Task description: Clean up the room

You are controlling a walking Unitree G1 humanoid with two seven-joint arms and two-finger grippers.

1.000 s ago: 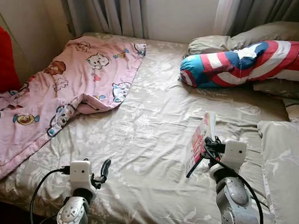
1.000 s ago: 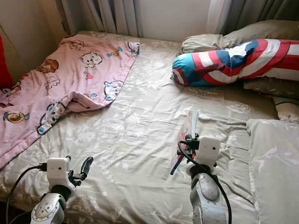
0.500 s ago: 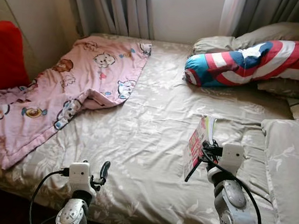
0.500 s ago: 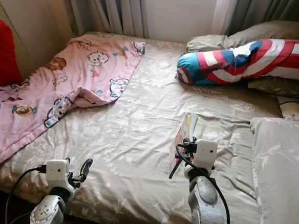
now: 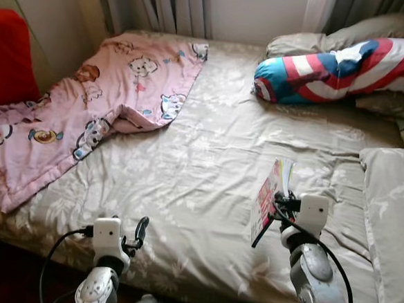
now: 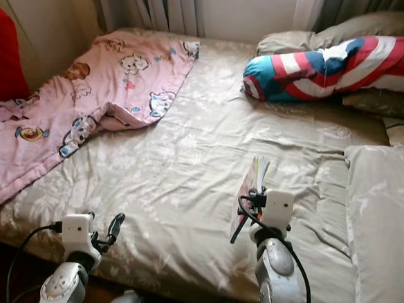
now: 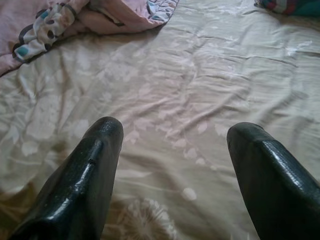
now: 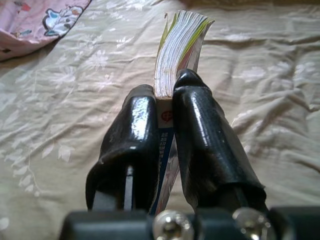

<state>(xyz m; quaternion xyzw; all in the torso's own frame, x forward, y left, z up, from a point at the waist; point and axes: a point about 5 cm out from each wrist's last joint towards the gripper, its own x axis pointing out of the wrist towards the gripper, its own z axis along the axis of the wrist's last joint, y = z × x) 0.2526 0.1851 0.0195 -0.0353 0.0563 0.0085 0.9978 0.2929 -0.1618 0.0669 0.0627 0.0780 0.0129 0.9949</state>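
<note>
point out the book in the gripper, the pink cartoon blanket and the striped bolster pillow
book (image 5: 264, 197), left eye view, on its pink cover above the right gripper.
pink cartoon blanket (image 5: 87, 109), left eye view, middle of the fabric.
striped bolster pillow (image 6: 333, 67), right eye view, on a red and white stripe.

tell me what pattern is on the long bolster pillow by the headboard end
Red and white stripes with blue and a white star on the bolster pillow, clearest in the left eye view.
</note>
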